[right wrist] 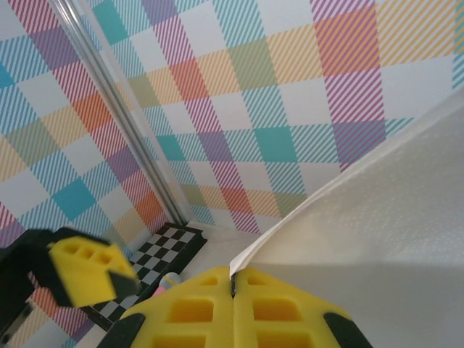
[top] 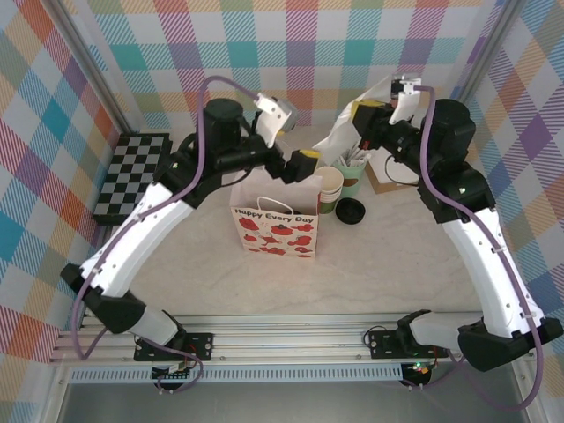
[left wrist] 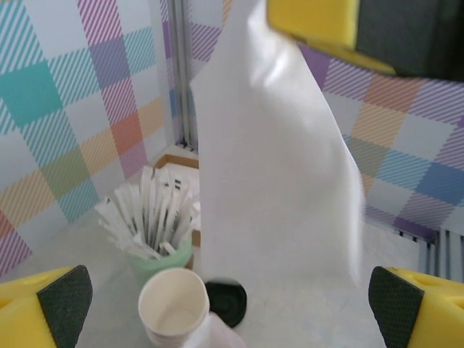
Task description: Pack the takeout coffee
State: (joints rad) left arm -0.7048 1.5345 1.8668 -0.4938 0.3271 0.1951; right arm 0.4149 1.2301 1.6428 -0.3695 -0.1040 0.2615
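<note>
White and thin, one paper sheet [top: 344, 132] is pinched in my clenched right gripper [top: 363, 113], held up over the tabletop [top: 397, 256]. My left gripper [top: 304, 163] gapes wide, grasping nothing. One black cup lid lies just right of one printed gift bag [top: 275, 227], near one stack of lidless cups [top: 330, 185] and one mint cup of sticks [top: 355, 172].

Pastel plaid walls [top: 291, 53] box me in at the back, left and right, with the same check pattern all round. Silver metal corner posts [top: 101, 79] stand at the back corners. My table top [top: 370, 273] is pale beige and matte. A grooved aluminium rail [top: 291, 339] runs along the near edge. The light is bright and even, with soft shadows.
</note>
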